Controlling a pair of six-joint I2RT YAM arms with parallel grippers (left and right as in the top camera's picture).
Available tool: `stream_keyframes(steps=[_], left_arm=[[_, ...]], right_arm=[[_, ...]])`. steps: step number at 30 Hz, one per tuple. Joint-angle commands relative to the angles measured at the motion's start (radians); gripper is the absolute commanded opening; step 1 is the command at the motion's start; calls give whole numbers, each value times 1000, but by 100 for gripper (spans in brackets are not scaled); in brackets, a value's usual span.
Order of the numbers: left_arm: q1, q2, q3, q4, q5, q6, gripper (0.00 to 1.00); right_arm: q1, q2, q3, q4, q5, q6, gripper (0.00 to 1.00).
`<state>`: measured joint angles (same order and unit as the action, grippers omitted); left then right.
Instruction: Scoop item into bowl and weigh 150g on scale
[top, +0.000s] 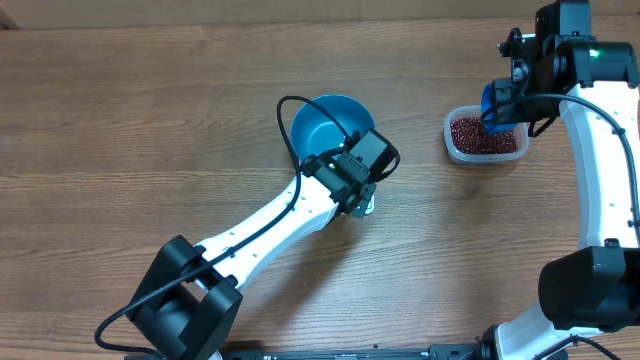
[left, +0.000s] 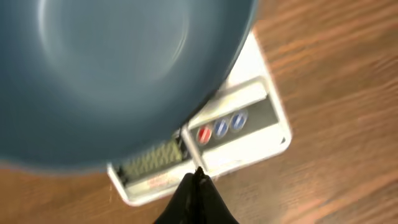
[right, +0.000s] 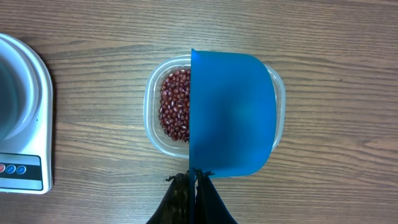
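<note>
Beans (top: 478, 133): loose red-brown heap in a clear tub (top: 451, 142) at 3 o'clock of the bowl (top: 322, 124), well apart from it. In the right wrist view, seen only in the tub's 9 o'clock half; rest hidden under a blue scoop (right: 233, 115).

Scoop: over the tub's 3 o'clock half, straight edge across the middle of the tub. Contact with the beans: cannot tell. Gripped at its 6 o'clock edge by the right end effector (right: 193, 177), fingers clenched on it.

Bowl: round, deep, bright blue, upright near the middle of the tabletop (top: 150, 100), resting on the scale (left: 272, 122). Smooth blue inside showing from overhead.

Scale: white, flat, mostly covered from overhead by the bowl and the left arm. Grey panel (left: 252, 115) along one edge, with one red and two blue buttons, sticking out from under the bowl's rim.

Left end effector (left: 198, 175): clenched on nothing, tips together, at the scale's panel edge, at 5 o'clock of the bowl. Touching the scale or just above it: cannot tell.
</note>
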<state>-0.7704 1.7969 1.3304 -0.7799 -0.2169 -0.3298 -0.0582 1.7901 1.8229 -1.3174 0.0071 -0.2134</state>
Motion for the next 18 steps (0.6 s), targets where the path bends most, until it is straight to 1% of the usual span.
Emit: stream_keyframes(steps=[1,3,7,15,18], left_arm=[[28,-21,16,-80,12,-180,4],[42,-20,16,-115,43,-225,4],[67,-20,15,-122,99,-235,4],[77,-19,15,-104,107,-222,4],[77,-19,16,-91,107,-164,4]], right_arm=[[-3,0,-4,8,-1,4,4],[-3,0,-4,7,-1,4,4],[-3,0,-4,8,-1,4,4],[-3,0,-4,3,-1,4,4],[-3,0,-4,3,-1,4,4]])
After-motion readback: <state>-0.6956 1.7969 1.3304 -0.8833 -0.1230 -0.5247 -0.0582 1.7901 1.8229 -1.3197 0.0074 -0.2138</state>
